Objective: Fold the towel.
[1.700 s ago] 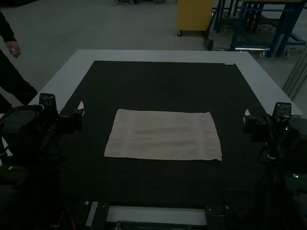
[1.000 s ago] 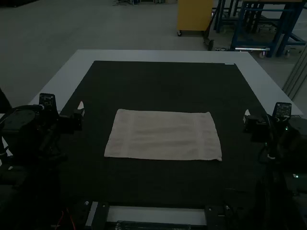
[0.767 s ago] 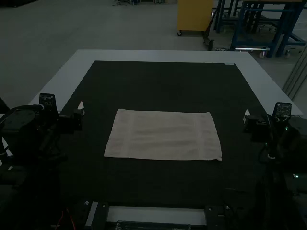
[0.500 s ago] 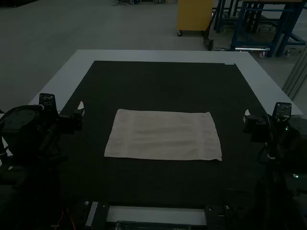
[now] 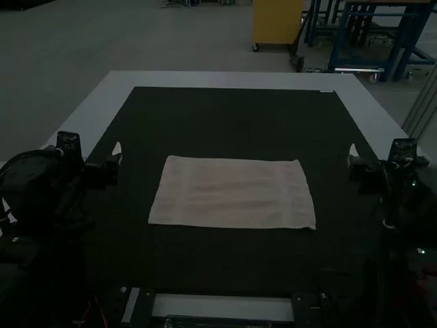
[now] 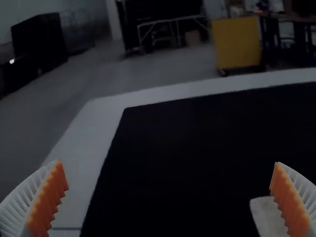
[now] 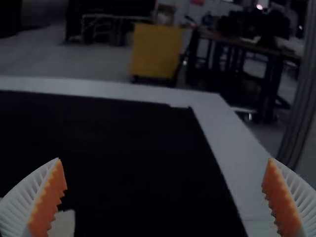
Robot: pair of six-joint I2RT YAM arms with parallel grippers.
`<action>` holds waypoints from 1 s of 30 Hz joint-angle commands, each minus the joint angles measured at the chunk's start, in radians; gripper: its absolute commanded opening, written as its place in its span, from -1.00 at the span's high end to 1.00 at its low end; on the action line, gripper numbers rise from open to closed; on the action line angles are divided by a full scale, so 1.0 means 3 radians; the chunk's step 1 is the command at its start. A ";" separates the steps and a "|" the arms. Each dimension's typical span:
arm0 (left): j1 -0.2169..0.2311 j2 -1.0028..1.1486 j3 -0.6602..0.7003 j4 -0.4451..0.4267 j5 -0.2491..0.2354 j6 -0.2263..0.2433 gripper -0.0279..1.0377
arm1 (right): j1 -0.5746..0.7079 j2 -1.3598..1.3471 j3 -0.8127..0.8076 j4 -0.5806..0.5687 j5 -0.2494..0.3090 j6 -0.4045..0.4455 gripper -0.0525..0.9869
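- High view: the towel [image 5: 232, 193] lies flat in the middle of the frame, a bit low. It is pale and longer from side to side. It sits on a big dark mat [image 5: 239, 123], and the mat is on a white table [image 5: 225, 80].
- High view: the left gripper [image 5: 116, 156] is at the left of the frame, well apart from the towel. The right gripper [image 5: 354, 157] is at the right of the frame, also well apart from it.
- Left wrist view: the left gripper [image 6: 169, 163] has its two fingers spread wide, with nothing between their orange pads [image 6: 48, 200]. A corner of the towel peeks out past one finger, and that finger hides some of it.
- Right wrist view: the right gripper [image 7: 164, 160] has its two fingers spread wide too, and it pinches nothing. A little bit of the towel shows past one finger, on the dark mat.
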 commanded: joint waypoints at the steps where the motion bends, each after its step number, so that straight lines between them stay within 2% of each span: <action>1: 0.0018 -0.0006 -0.0018 0.0099 -0.0106 0.0483 -0.87 | 0.0029 -0.0039 -0.0018 0.0084 -0.0077 -0.0803 -0.85; 3: 0.0018 -0.0006 -0.0018 0.0191 -0.0295 0.0504 -0.87 | 0.0023 -0.0039 -0.0013 0.0059 -0.0292 -0.0946 -0.85; 7: 0.0018 -0.0006 -0.0018 0.0477 -0.0637 0.0621 -0.87 | 0.0029 -0.0039 -0.0013 0.0003 -0.0281 -0.1370 -0.85; 9: 0.0023 -0.0006 -0.0018 0.0590 -0.0637 0.0621 -0.86 | 0.0029 -0.0039 -0.0013 0.0120 -0.0271 -0.1360 -0.85; 11: 0.0023 -0.0006 -0.0018 0.0672 -0.0612 0.0585 -0.86 | 0.0018 -0.0039 -0.0013 0.0361 -0.0225 -0.1145 -0.85; 14: 0.0028 -0.0006 0.0017 0.0769 -0.0433 0.0575 -0.86 | -0.0002 -0.0039 0.0043 0.0580 -0.0138 -0.0890 -0.85; 18: 0.0007 0.0091 0.0365 0.0615 -0.0351 0.0580 -0.86 | -0.0023 0.0074 0.0437 0.0422 -0.0179 -0.0562 -0.85; 21: -0.0013 0.0526 0.0749 0.0549 -0.0346 0.0570 -0.86 | -0.0028 0.0447 0.0856 0.0340 -0.0205 -0.0271 -0.85; 22: -0.0018 0.0736 0.0912 0.0554 -0.0341 0.0524 -0.86 | -0.0028 0.0641 0.1004 0.0340 -0.0210 -0.0153 -0.85; 24: -0.0018 0.1262 0.1291 0.0559 -0.0325 0.0330 -0.86 | -0.0023 0.1122 0.1311 0.0340 -0.0215 0.0082 -0.85; 25: -0.0008 0.1554 0.1495 0.0533 -0.0290 0.0171 -0.86 | -0.0023 0.1398 0.1480 0.0330 -0.0251 0.0200 -0.85; 26: 0.0007 0.1861 0.1700 0.0477 -0.0187 0.0043 -0.86 | -0.0028 0.1674 0.1654 0.0294 -0.0256 0.0348 -0.85; 27: 0.0028 0.2142 0.1894 0.0421 -0.0167 -0.0044 -0.86 | -0.0028 0.1955 0.1838 0.0238 -0.0271 0.0465 -0.85; 28: 0.0053 0.2433 0.2058 0.0395 -0.0162 -0.0079 -0.86 | -0.0017 0.2216 0.2001 0.0151 -0.0338 0.0547 -0.85; 30: 0.0125 0.2955 0.2313 0.0319 -0.0157 -0.0090 -0.86 | -0.0012 0.2712 0.2247 0.0044 -0.0338 0.0752 -0.85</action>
